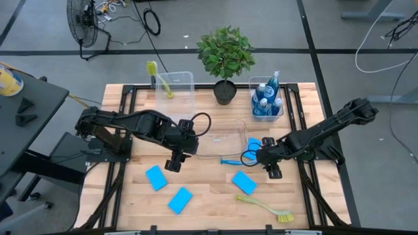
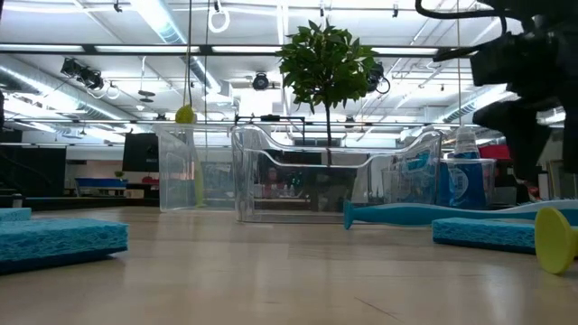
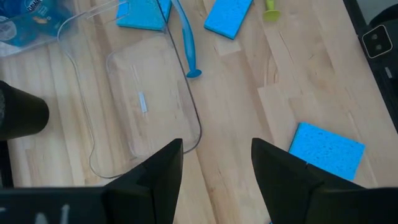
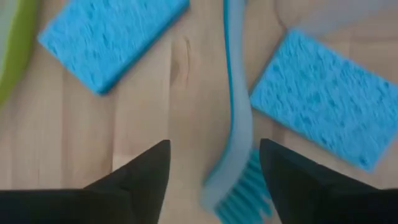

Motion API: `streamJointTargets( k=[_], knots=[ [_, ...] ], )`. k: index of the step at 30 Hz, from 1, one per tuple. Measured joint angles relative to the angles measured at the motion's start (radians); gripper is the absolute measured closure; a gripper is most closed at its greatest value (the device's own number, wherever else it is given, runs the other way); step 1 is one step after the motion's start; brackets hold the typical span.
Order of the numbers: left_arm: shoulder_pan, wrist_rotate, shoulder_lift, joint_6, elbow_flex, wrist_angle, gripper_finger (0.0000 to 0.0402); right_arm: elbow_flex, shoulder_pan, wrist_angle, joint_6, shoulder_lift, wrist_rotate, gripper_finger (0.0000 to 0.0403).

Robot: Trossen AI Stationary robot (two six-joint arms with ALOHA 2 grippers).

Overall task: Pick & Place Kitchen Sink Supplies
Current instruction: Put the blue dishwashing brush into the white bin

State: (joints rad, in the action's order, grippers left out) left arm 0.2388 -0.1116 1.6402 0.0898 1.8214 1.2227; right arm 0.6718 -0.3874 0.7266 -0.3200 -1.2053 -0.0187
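Four bright-blue sponges lie flat on the table (image 1: 155, 177) (image 1: 179, 200) (image 1: 244, 183) (image 1: 253, 143). The blue brush (image 1: 234, 161) lies between the last two. One yellow-green brush (image 1: 264, 207) lies near the near edge, and another (image 1: 160, 81) stands in the far left bin. The bottles (image 1: 266, 101) stand in the far right bin. My right gripper (image 4: 214, 180) is open above the blue brush's bristle head (image 4: 242, 186), a finger on either side. My left gripper (image 3: 217, 168) is open above the table beside the central clear bin (image 3: 149, 106).
A potted plant (image 1: 225, 55) stands at the far edge between the two far bins. The low central clear bin (image 1: 219, 137) sits between the arms. Bare wood lies between the left sponges and the blue brush.
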Motion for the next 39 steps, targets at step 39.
streamJointTargets(
  k=[39],
  knots=[
    [0.000,-0.053,0.000,0.000,0.000,0.000,0.0205,-0.128,0.045,-0.233,-0.012,-0.142,-0.043,0.0177]
  ],
)
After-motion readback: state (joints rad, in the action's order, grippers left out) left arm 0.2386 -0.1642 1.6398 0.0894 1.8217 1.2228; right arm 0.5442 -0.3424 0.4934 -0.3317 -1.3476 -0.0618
